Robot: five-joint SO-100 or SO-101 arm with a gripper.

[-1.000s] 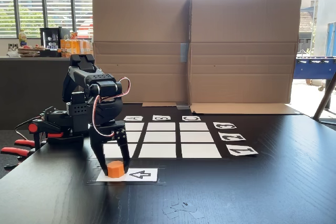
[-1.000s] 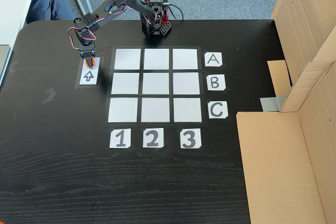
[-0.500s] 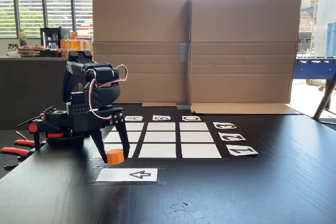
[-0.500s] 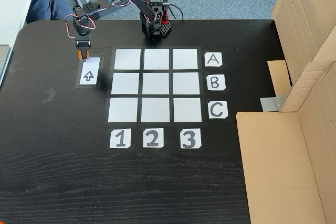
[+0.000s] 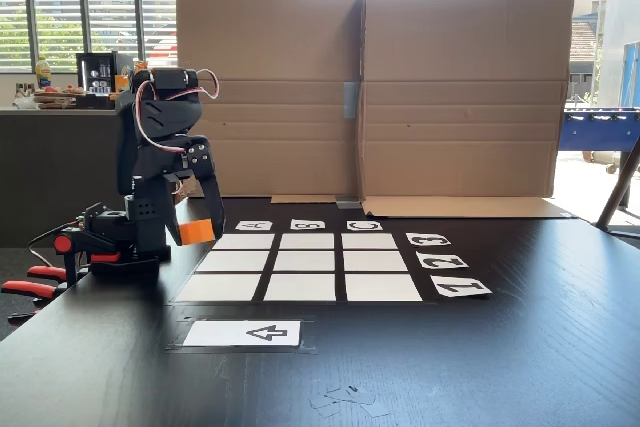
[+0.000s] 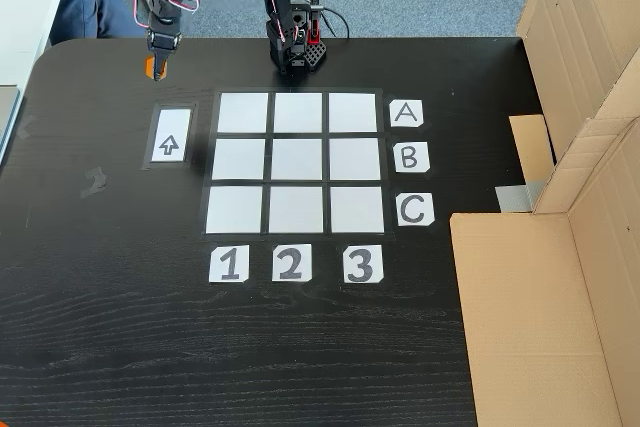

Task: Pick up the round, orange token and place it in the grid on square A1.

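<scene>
I see my gripper pinching the token between its two fingers, and it holds the token in the air above the dark surface. In the view from above, the token is at about 10 o'clock from the grid and at 12 o'clock from the arrow card, apart from both. In the low fixed view the token hangs beside the arm base, at 9 o'clock from the far row of the grid, well above the arrow card. Square A1 is the cell nearest to the token and it is bare white paper. Beyond the grid, at 3 o'clock in the view from above, stands a cardboard wall.
</scene>
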